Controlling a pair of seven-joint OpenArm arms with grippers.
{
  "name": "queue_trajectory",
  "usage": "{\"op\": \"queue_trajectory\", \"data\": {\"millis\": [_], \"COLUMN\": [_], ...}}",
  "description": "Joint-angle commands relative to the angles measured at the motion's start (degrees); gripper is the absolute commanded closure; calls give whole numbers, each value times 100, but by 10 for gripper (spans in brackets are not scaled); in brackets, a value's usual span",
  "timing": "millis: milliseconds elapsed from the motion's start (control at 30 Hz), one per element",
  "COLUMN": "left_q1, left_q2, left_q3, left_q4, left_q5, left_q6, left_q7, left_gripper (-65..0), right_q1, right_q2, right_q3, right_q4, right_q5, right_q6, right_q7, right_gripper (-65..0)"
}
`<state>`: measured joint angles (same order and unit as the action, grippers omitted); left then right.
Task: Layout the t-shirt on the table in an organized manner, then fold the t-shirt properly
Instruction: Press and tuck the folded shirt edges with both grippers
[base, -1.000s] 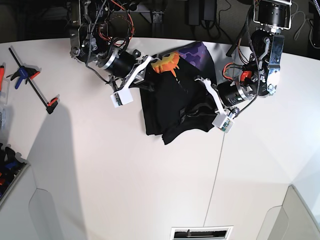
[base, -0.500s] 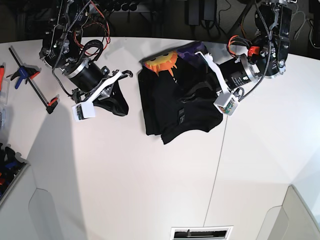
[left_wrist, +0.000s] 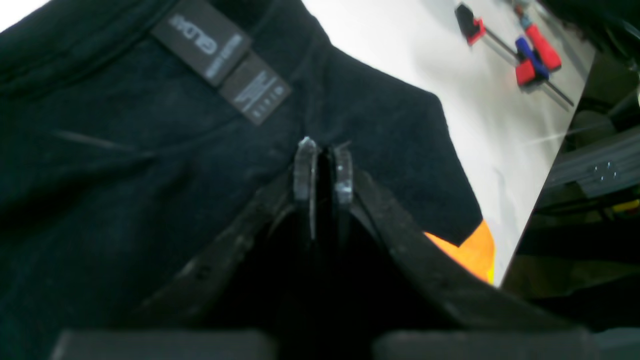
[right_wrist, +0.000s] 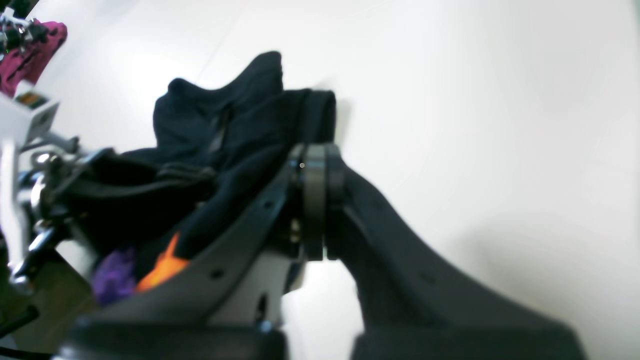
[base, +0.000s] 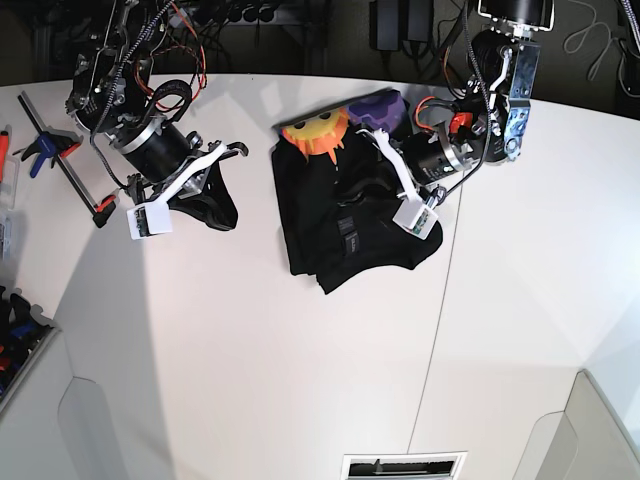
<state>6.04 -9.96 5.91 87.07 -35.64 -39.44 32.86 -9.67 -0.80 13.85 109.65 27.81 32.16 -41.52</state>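
Across the far middle of the white worktop (base: 250, 350) lies the t-shirt (base: 345, 225), a crumpled black heap with its orange sun print (base: 315, 133) and a purple patch turned up at the far edge, near the worktop's back rim. A thin dark seam in the worktop runs just beside the heap on the base view's right.

At the heap's right side in the base view, the left gripper (base: 352, 150) reaches into the cloth near the sun print. Its wrist camera shows the two fingers pressed together with only a sliver of a gap, black fabric directly beneath and around the tips; whether a fold is pinched between them is hard to tell. A dark neck label (left_wrist: 222, 60) sits on the cloth just beyond the fingertips.

Well apart from the heap, on the base view's left, the right gripper (base: 238, 152) hovers over bare worktop. Its own camera shows the fingers closed flat against each other with nothing between them, the t-shirt lying behind them in that view.

Near the worktop's left edge rests a bar clamp (base: 62, 160) with red and blue handles, clear of both arms
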Motion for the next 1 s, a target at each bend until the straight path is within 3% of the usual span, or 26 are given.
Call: {"op": "queue_trajectory", "data": {"millis": [0, 333, 567, 700, 800, 967], "left_q1": [-153, -597, -457, -179, 273, 1150], "left_q2": [50, 111, -273, -579, -800, -1005], "left_q3": [76, 490, 448, 13, -444, -1357], "left_q4": [-7, 201, 1073, 1687, 2247, 2959], "left_q5": [24, 131, -518, -841, -1064, -1405], "left_q6": [-56, -56, -56, -56, -56, -56], "left_q7": [-140, 24, 302, 348, 411, 433], "left_gripper": [-45, -45, -46, -46, -46, -46], "right_q1": [55, 31, 44, 39, -55, -527], "right_q2": [13, 2, 2, 0, 2, 2], "right_q3": [2, -4, 0, 13, 13, 13], "right_q4": [103, 94, 105, 356, 634, 1025], "right_q5": [114, 107, 267, 667, 671, 671], "right_q6": [17, 17, 17, 22, 24, 24], "right_q7": [116, 101, 116, -7, -264, -245], "right_gripper": [0, 0, 0, 0, 0, 0]}}
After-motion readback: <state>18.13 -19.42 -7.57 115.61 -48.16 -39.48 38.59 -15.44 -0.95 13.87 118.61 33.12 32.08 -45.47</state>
